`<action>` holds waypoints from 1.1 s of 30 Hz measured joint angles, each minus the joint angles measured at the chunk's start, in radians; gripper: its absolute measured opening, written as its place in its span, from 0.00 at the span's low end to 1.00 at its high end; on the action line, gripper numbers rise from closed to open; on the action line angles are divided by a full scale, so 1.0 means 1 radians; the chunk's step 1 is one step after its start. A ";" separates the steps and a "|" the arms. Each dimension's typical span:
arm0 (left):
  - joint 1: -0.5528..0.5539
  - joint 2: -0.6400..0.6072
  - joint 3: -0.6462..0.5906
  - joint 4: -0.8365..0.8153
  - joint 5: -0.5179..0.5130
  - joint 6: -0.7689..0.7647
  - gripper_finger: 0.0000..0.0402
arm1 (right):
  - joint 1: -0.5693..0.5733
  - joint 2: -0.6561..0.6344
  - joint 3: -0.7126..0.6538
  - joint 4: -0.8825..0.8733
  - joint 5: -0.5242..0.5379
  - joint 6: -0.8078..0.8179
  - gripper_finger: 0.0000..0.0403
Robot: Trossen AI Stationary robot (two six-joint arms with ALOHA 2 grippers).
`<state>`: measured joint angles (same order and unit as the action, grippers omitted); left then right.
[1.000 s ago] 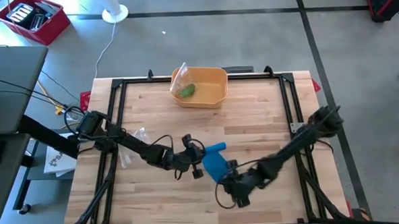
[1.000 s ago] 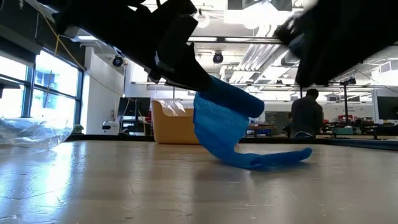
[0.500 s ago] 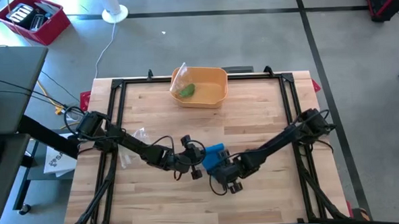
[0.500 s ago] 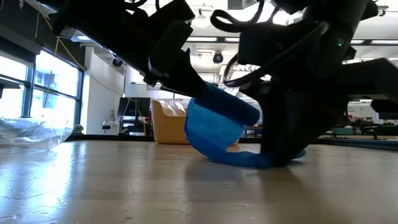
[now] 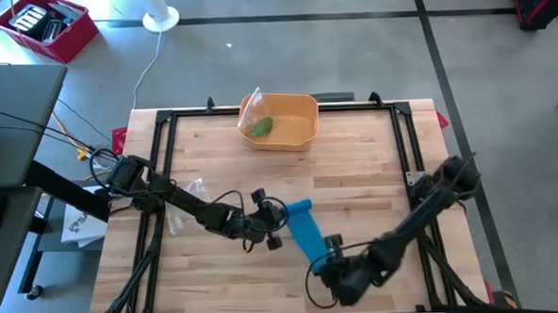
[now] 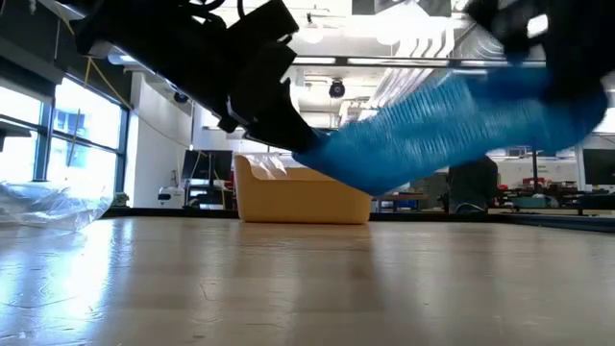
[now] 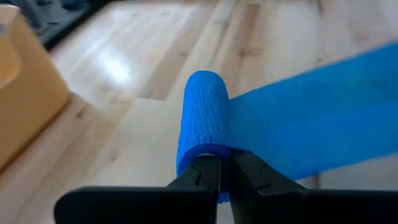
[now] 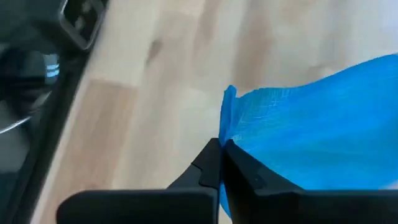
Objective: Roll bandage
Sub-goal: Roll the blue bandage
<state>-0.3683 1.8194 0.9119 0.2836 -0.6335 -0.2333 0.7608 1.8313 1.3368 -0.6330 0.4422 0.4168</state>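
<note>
Blue bandage (image 5: 306,229) stretched above the bench (image 5: 355,172), left gripper (image 5: 274,216) clamped on its rolled end, right gripper (image 5: 329,258) pinched on its loose end

- The room is bright. Long ceiling lights (image 6: 384,67) glow white in the low view.
- Daylight comes in through big windows (image 6: 58,135) at the side of that view.
- The wooden table (image 5: 355,172) looks evenly lit from above, and its shadows are soft and faint.
- A shiny white patch of glare sits on the wood in the left wrist view.
- In the low view the blue bandage (image 6: 452,125) is smeared with blur, and the dark arm (image 6: 192,48) close to the camera is almost black.
- In the right wrist view the table behind is fuzzy and out of focus.
- The bin (image 7: 25,81) in the left wrist view is blurry too.
</note>
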 joint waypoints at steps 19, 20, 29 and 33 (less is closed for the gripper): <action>-0.160 0.000 0.000 0.074 0.146 -0.010 0.02 | -0.151 -0.014 0.367 -0.553 0.320 -0.114 0.00; -0.170 0.000 0.000 0.080 0.167 -0.018 0.02 | -0.170 -0.014 0.352 -0.533 0.316 -0.140 0.00; -0.262 0.000 0.000 0.079 0.190 -0.094 0.02 | -0.330 -0.013 0.011 0.121 -0.025 -0.320 0.00; -0.277 0.000 0.000 0.069 0.177 -0.123 0.02 | -0.359 -0.013 -0.190 0.455 -0.102 -0.267 0.00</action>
<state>-0.6451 1.8194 0.9123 0.3522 -0.4570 -0.3562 0.4013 1.8187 1.1465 -0.1776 0.3403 0.1493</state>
